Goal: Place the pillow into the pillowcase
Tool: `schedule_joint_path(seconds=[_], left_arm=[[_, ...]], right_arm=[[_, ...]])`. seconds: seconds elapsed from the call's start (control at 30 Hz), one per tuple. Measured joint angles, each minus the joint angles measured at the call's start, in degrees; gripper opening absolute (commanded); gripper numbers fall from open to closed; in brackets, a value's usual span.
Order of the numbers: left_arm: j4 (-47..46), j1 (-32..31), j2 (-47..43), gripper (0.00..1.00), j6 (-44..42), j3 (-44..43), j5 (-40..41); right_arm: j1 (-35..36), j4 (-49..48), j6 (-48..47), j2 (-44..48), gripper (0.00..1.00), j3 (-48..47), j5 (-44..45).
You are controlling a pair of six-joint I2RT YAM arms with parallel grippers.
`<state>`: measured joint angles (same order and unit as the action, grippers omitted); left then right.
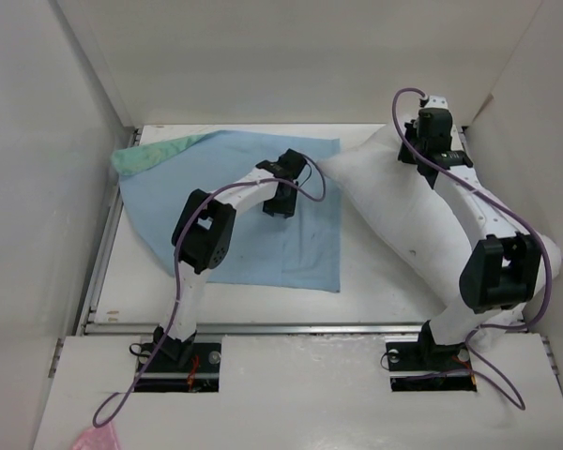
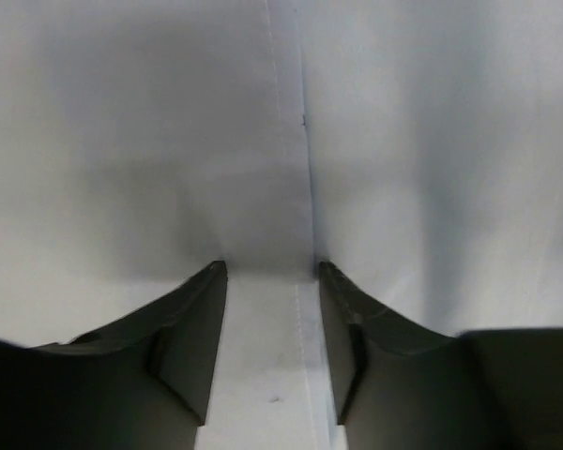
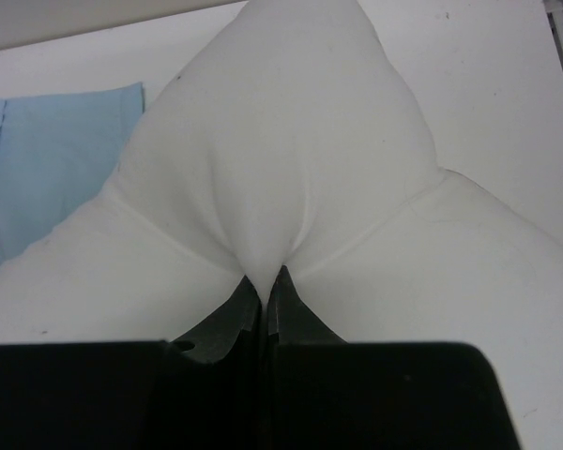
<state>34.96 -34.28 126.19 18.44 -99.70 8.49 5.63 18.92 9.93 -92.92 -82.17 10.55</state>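
A: Entry one, left half of the surface (image 1: 366, 281)?
B: Pillowcase (image 1: 235, 234), flat, pale-blue face up, teal corner showing at far left. Left hand (image 1: 283, 192) low over its far right part, jaws apart, gripping nothing.
A: Entry two, right side?
B: Pillow (image 1: 394, 216), lying diagonally, one corner reaching the pillowcase edge. Right hand (image 3: 265, 277) at its far end, clenched on a pinch of its fabric.

The pillow (image 1: 394, 220) is soft matt white cloth; the pillowcase (image 1: 253, 248) is thin pale-blue cloth (shinier teal satin at the far left corner of the surface (image 1: 361, 305)); the fingers (image 2: 192, 328) look like matt dark plastic.
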Motion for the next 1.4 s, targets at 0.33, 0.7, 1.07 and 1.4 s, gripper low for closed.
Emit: schedule_joint_path(seconds=[0.33,0.7,1.07,1.4], left_arm=[[1.5,-0.5,0.0,0.01,0.4,-0.7,1.5],[2.9,-0.5,-2.5,0.00,0.3,-2.5,4.8],[2.8,-0.5,-12.3,0.00,0.4,-2.1,5.9],[3.0,-0.5,-16.2,0.00,2.4,-0.1,7.3]], right_arm=[[0.0,0.0,0.0,0.0,0.00,0.5,0.0],[0.0,-0.4,-0.7,1.9,0.00,2.1,-0.8],[1.3,-1.3,-5.0,9.9,0.00,7.2,-6.3],[19.0,-1.4,-5.9,2.2,0.00,6.9,4.8]])
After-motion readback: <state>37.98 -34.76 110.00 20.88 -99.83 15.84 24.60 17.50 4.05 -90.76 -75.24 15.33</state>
